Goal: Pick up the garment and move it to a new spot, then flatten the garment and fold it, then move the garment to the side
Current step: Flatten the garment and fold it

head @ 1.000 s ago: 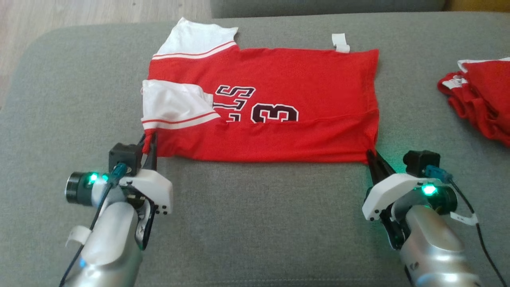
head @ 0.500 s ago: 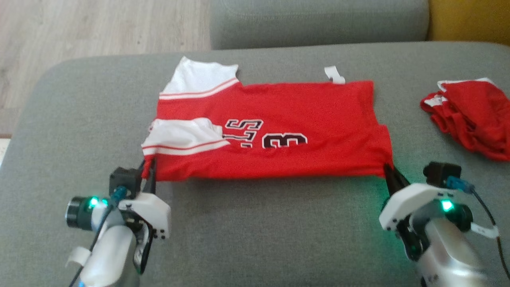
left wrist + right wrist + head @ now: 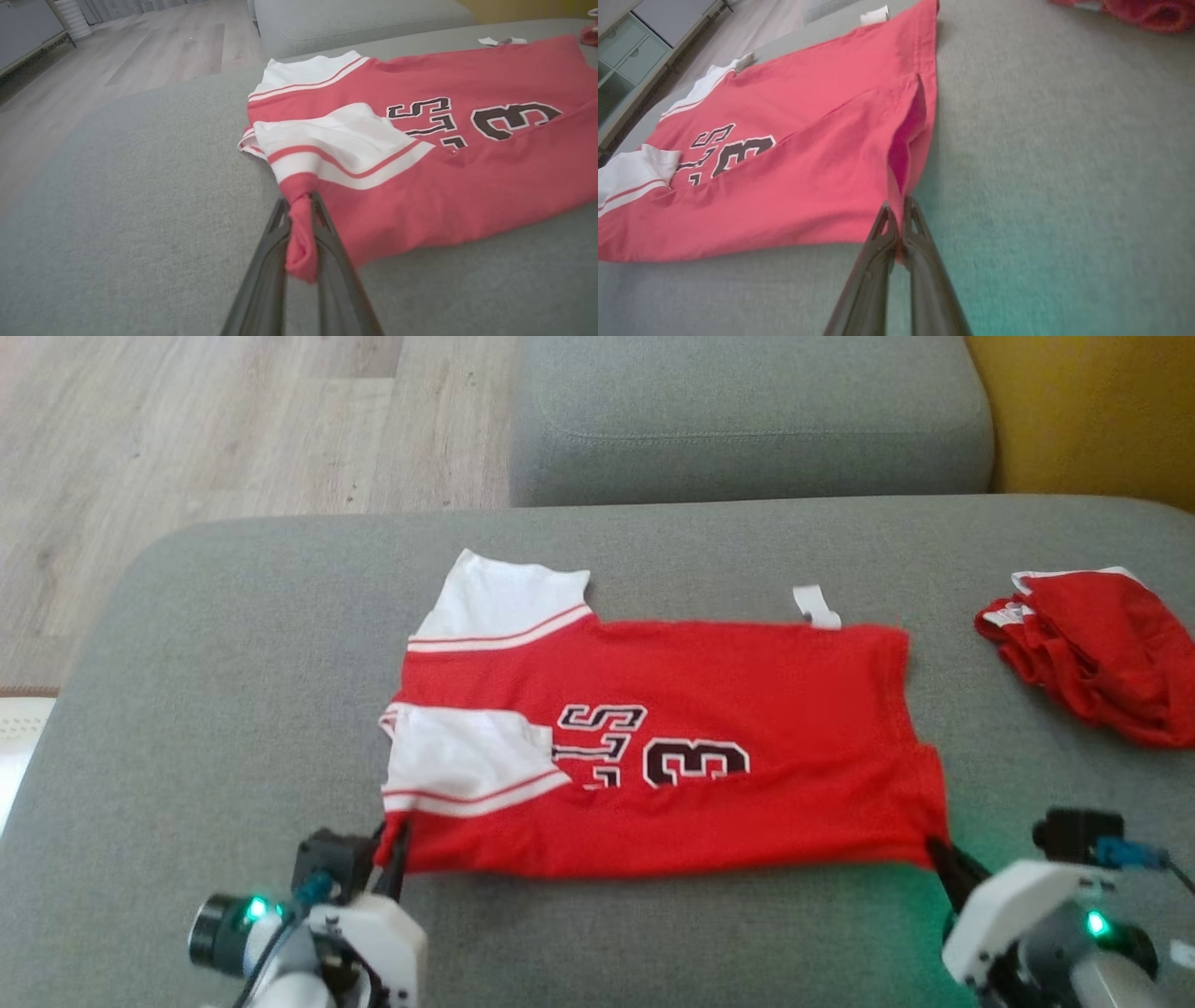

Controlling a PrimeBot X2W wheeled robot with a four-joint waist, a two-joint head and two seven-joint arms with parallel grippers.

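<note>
The grey sofa cushion (image 3: 233, 663) carries all items. The red garment (image 3: 728, 691) lies spread near the cushion's middle, with its near portion folded over and its white sleeves toward the robot's left. A second red garment pile (image 3: 1092, 653) lies well apart at the right. The left gripper (image 3: 299, 205) is clamped on the garment's near-left corner. The right gripper (image 3: 899, 205) is clamped on its near-right corner. A small white tag (image 3: 817, 607) lies at the garment's far edge.
</note>
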